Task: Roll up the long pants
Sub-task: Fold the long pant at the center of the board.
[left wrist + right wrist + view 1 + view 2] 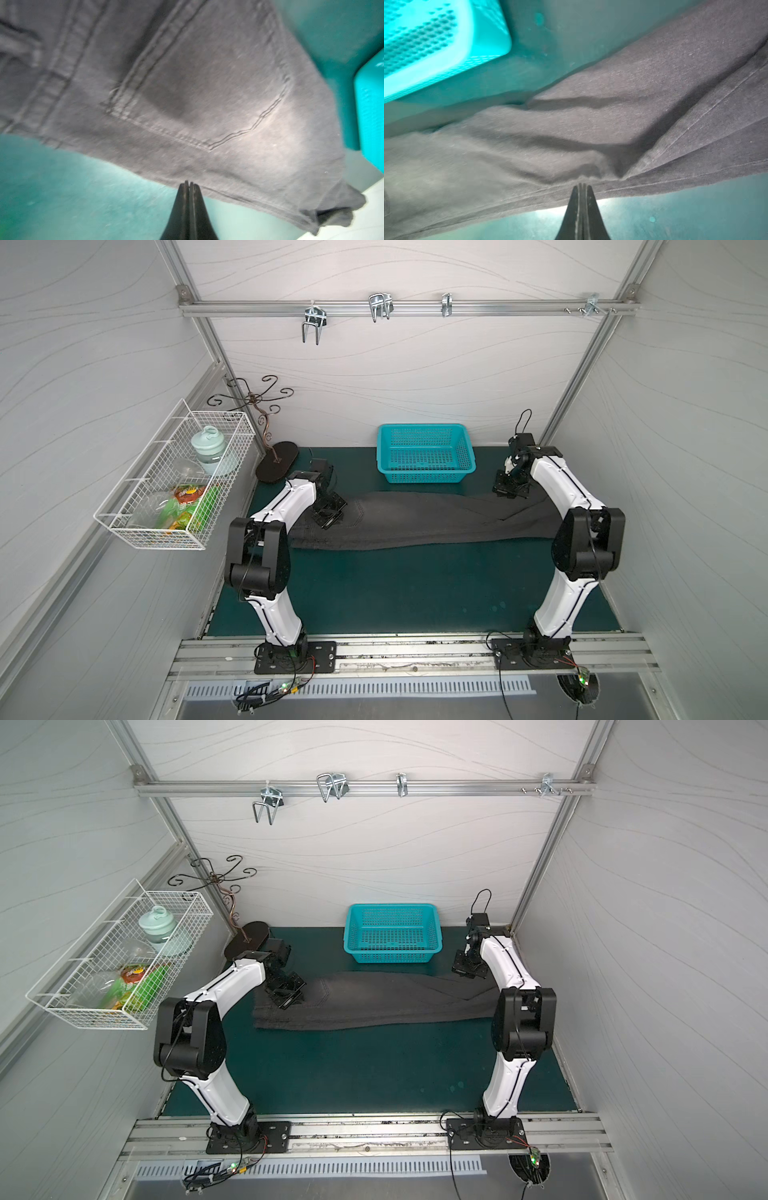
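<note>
The long pants [415, 522] are spread across the table [415, 597]; the left end effector [188, 184] and right end effector [581, 185] are clenched over them.

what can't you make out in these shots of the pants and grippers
- Hem end of the long pants: hidden behind the right arm in both top views.
- Whether the left gripper and right gripper, both shut, pinch cloth: wrist views blurred, fingertips cover the spot.
- Packets in the wire basket: too small in the top views.
</note>
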Controlling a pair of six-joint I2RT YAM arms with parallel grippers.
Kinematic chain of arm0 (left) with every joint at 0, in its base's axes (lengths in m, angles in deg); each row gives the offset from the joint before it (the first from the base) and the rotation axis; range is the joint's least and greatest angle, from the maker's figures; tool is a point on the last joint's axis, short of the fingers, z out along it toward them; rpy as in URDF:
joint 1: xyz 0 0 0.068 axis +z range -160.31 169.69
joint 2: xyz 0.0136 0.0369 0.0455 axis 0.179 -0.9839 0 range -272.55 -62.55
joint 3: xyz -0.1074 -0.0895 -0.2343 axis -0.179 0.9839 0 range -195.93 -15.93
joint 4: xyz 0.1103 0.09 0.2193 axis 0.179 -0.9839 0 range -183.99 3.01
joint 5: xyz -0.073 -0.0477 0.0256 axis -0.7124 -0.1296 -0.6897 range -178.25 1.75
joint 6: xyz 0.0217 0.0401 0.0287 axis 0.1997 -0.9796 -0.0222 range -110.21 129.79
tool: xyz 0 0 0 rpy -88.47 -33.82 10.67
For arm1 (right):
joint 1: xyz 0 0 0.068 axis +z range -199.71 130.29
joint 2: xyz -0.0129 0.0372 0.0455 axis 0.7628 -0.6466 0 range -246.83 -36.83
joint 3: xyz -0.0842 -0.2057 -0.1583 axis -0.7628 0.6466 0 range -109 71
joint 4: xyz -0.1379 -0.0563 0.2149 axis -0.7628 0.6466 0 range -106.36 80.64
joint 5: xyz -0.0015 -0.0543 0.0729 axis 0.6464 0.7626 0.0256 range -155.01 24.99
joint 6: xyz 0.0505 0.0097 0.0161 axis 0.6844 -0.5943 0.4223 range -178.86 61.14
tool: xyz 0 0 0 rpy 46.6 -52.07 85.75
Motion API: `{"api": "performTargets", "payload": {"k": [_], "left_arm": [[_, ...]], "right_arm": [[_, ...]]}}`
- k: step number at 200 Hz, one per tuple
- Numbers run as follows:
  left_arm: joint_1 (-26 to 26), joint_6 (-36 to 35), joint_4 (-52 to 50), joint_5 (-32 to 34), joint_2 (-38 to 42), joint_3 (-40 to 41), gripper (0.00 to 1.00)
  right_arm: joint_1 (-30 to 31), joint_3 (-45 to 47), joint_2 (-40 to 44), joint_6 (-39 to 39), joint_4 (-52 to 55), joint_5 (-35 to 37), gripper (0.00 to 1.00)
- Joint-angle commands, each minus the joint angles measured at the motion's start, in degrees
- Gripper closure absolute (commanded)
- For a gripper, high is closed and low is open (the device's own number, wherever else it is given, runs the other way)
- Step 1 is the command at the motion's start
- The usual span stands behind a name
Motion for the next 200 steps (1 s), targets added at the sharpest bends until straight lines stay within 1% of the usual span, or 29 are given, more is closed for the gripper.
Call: {"api": "performTargets", "payload": {"k": [1,17,44,72,89,116,149,170,186,200], "left_arm": [[0.0,2.8,4.6,-1.6,-4.9,-1.8,1.00],[0.2,3.6,5.8,-2.4,-7.3,-1.2,1.00],[1.7,4.8,6.7,-0.6,-9.1,0.5,1.00],[6.2,4.9,5.9,1.2,-9.6,3.8,1.00],[9.5,3.6,4.8,2.1,-9.6,5.5,1.00],[13.2,1.1,3.7,2.8,-8.9,6.5,1.00],[13.6,0.5,3.6,2.1,-9.2,5.6,1.00],[13.6,1.1,5.0,1.3,-9.5,5.8,1.00],[13.6,1.0,5.0,1.1,-10.5,5.1,1.00],[13.6,0.8,4.9,1.0,-11.3,4.3,1.00]], "right_arm": [[-2.0,-3.0,-5.6,-0.3,3.5,0.9,1.00],[-3.4,-4.1,-7.4,0.2,2.3,-1.3,1.00],[-5.0,-5.9,-9.1,-0.3,2.7,-2.8,1.00],[-5.3,-6.3,-9.7,-1.5,2.9,-0.5,1.00],[-5.5,-7.2,-10.7,-1.9,3.9,1.0,1.00],[-5.9,-8.6,-13.3,-1.9,4.3,0.6,0.99],[-5.8,-13.5,-18.6,-1.6,6.0,-0.3,1.00],[-5.9,-15.6,-21.2,-2.1,8.4,1.2,1.00],[-6.1,-14.7,-21.4,-2.8,9.5,3.4,1.00],[-6.8,-11.5,-19.5,-2.9,9.1,4.9,1.00]]}}
